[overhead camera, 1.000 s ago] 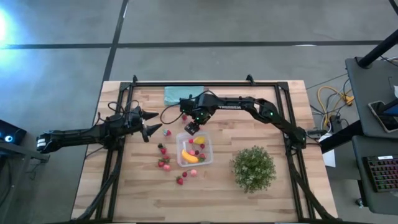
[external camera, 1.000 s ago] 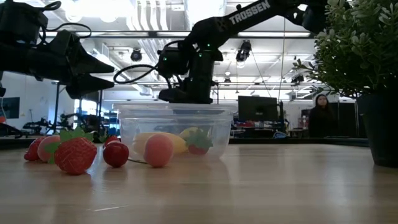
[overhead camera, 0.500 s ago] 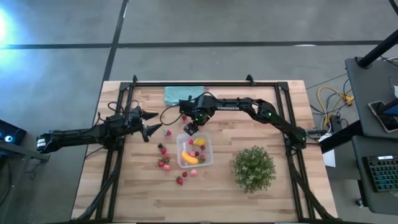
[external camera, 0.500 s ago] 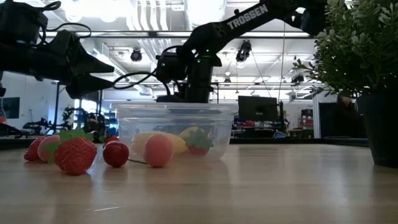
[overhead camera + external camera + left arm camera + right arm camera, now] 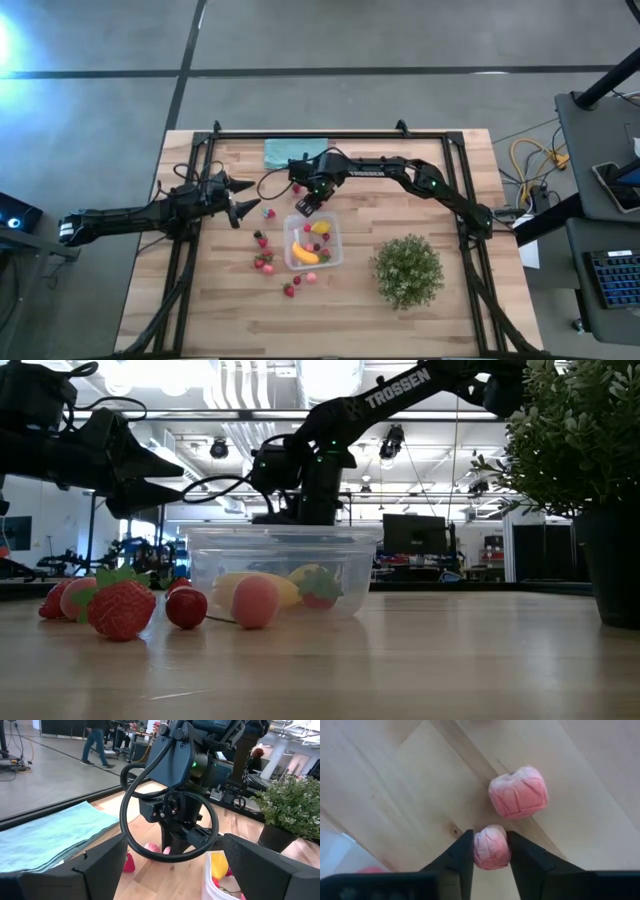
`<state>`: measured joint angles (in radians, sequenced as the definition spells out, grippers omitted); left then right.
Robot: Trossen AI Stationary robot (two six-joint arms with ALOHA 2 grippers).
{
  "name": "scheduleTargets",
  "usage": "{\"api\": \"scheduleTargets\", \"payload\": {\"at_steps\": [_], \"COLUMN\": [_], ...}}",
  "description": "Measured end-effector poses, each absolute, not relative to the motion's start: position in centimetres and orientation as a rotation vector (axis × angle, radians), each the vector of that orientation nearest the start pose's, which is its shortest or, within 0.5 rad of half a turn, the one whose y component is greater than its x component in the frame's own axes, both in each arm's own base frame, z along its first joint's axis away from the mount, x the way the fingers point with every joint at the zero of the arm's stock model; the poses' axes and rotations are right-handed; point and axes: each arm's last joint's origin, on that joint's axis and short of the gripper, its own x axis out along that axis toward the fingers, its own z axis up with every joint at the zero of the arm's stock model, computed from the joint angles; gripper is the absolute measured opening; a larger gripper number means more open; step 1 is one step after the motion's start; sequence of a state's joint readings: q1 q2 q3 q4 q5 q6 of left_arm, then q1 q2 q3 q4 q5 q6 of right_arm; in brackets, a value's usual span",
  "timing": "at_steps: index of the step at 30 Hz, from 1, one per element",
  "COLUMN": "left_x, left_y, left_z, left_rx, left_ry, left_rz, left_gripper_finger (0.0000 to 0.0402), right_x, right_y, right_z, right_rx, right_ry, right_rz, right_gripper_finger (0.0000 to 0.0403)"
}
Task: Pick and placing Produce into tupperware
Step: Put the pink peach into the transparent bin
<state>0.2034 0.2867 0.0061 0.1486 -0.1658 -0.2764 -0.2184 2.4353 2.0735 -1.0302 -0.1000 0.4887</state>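
Observation:
The clear square tupperware [image 5: 313,242] stands mid-table with a banana, a lemon and a few red fruits inside; it also shows in the low view [image 5: 280,565]. My right gripper [image 5: 304,206] is just beyond the tupperware's far left corner, shut on a small pink fruit [image 5: 491,847]. A second pink fruit [image 5: 518,791] lies on the wood close by. Several red and pink fruits [image 5: 264,260] lie on the table left of the tupperware. My left gripper [image 5: 242,203] is open and empty, above the table to the left. My right gripper pinches the small pink fruit by its two opposite sides [image 5: 479,849] between its two fingers. The fingers point down at the table from above. Whether the fruit rests on the wood or is lifted clear, I cannot tell.
A bushy green plant [image 5: 408,268] stands at the right, near the front. A folded teal cloth [image 5: 295,152] lies at the far edge. Black frame rails [image 5: 190,240] run along the table's sides. A person walks in the room beyond the table, seen in the left wrist view [image 5: 97,745].
My right gripper has come down a little, off the tupperware's far left corner.

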Motion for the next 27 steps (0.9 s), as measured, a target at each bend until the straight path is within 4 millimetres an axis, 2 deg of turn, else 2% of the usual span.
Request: {"api": "scheduleTargets", "payload": {"at_steps": [4, 11, 13, 16, 19, 24, 27], "left_x": [11.1, 11.1, 11.1, 11.1, 11.1, 11.1, 11.1], "left_y": [2.8, 2.8, 2.8, 2.8, 2.8, 2.8, 2.8], "left_z": [15.5, 15.5, 15.5, 15.5, 15.5, 15.5, 15.5], "left_rx": [-0.275, -0.275, -0.275, -0.275, -0.275, -0.275, -0.275], "left_ry": [0.081, 0.081, 0.080, 0.081, 0.082, 0.081, 0.081], "left_rz": [0.384, 0.385, 0.385, 0.384, 0.384, 0.384, 0.384], "left_gripper_finger": [0.0314, 0.0314, 0.0314, 0.0314, 0.0314, 0.0314, 0.0314], "right_x": [47.7, 46.9, 46.5, 45.9, 45.9, 46.6, 47.1], "right_y": [-10.4, -10.5, -10.2, -8.9, -7.2, -4.4, -2.6], "right_z": [15.9, 22.2, 24.0, 26.3, 26.4, 24.1, 23.2], "right_rx": [0.621, 0.632, 0.616, 0.633, 0.618, 0.560, 0.446], "right_ry": [1.326, 1.220, 1.192, 1.152, 1.179, 1.257, 1.280], "right_rz": [-0.402, -0.289, -0.199, 0.025, 0.106, 0.158, 0.115], "right_gripper_finger": [0.0086, 0.0099, 0.0100, 0.0100, 0.0099, 0.0110, 0.0122]}}
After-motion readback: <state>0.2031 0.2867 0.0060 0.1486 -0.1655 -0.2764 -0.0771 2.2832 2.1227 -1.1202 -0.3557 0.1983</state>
